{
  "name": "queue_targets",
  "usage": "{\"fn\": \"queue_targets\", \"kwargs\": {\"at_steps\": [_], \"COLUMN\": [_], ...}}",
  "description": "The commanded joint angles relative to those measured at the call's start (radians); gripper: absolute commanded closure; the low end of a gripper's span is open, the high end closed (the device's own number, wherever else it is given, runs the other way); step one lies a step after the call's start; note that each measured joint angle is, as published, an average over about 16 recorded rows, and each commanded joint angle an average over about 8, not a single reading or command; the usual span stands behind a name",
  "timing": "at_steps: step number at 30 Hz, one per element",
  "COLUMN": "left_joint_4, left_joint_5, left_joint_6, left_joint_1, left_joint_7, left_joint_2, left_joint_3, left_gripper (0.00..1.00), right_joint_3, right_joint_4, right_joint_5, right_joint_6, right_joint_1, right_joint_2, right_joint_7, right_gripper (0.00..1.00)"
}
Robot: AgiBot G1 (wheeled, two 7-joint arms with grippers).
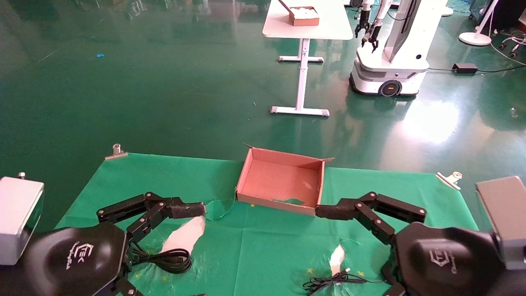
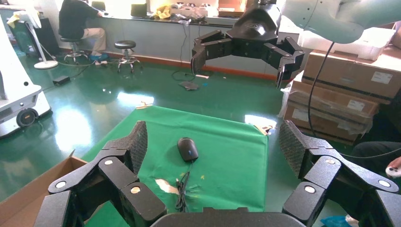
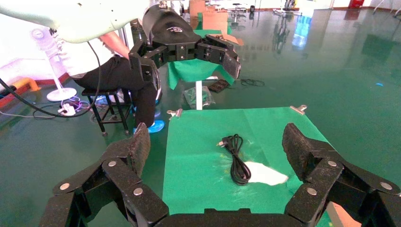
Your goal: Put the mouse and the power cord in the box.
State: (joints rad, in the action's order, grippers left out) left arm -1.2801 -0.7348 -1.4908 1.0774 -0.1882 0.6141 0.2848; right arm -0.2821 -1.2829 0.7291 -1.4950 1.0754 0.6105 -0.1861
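The box (image 1: 281, 181) sits just below centre of the head view, on the far part of the green cloth (image 1: 246, 246), open and with nothing in it.

At lower left of that view the left gripper (image 1: 197, 220) hovers above the cloth with its fingers spread wide — nothing between them. The power cord (image 1: 166, 260) lies coiled just below it, near the bottom left, partly hidden by the arm.

At lower right the right gripper (image 1: 328, 220) is likewise spread wide and empty, its upper fingertip close to the box's near right corner.

The mouse (image 2: 187, 148) shows clearly only in the left wrist view, near the middle of that frame — on the cloth, thin cable trailing toward the camera.
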Motion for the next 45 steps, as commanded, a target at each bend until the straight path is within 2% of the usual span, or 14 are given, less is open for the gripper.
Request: {"fn": "queue_targets", "kwargs": {"at_steps": [1,37,41,45], "left_joint_4": [0.000,-0.001,-0.011,-0.037], "left_joint_5": [0.000,-0.002,-0.086,-0.310], "left_joint_6": [0.000,-0.001,0.006,0.030], "left_joint_1": [0.000,0.000,0.008,0.055], "left_joint_7": [0.000,0.001,0.005,-0.011], "left_joint_2": [0.000,-0.001,-0.018,-0.032], "left_joint_3": [0.000,0.000,0.027,0.101], "left_gripper": [0.00,0.00,0.00,0.00], "right_joint_3": [0.000,-0.006,-0.038,-0.091], "right_joint_4": [0.000,-0.001,-0.023,-0.052], "right_joint_5": [0.000,0.015,0.126,0.312], "right_joint_6": [0.000,0.000,0.012,0.043], "right_joint_1": [0.000,-0.005,-0.008,0.016], "right_joint_2": [0.000,-0.004,-0.024,-0.036], "right_joint_7": [0.000,0.003,0.027,0.046], "right_gripper": [0.00,0.00,0.00,0.00]}}
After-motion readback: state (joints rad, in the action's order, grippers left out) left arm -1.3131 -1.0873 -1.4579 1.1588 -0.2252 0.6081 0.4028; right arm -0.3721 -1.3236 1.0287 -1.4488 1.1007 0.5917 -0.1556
